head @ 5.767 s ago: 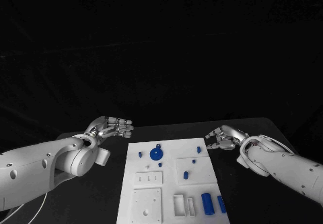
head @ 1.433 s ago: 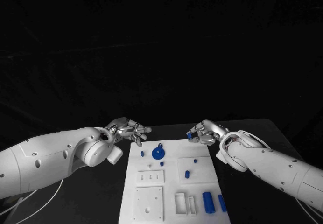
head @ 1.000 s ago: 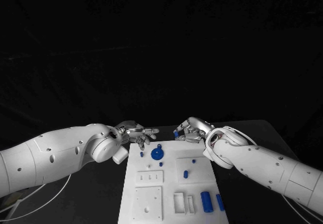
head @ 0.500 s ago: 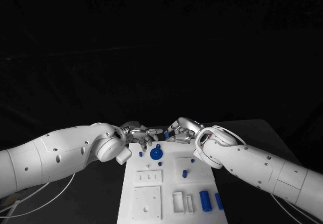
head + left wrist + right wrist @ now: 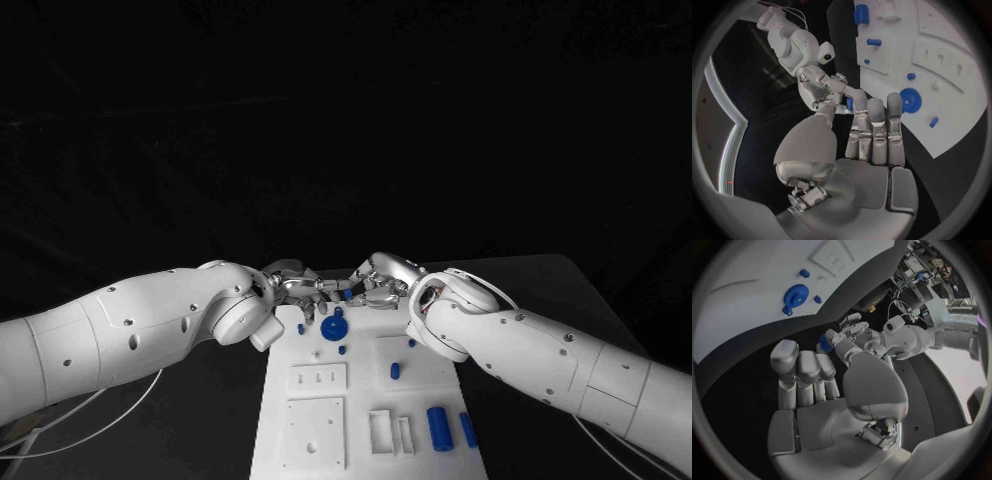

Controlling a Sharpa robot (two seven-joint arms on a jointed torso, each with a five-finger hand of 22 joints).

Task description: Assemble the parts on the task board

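right hand (image 5: 379, 281) pinched small blue part (image 5: 348, 293); left hand (image 5: 296, 285) touched it, grip unclear. looked light, rigid; pinch sides.

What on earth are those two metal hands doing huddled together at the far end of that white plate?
The robot's left hand and right hand meet fingertip to fingertip over the far end of the white task board, with a small blue piece between them. It looks like a handover, with the right hand still gripping it. Other parts, such as the blue round disc and two blue cylinders, lie on the board.
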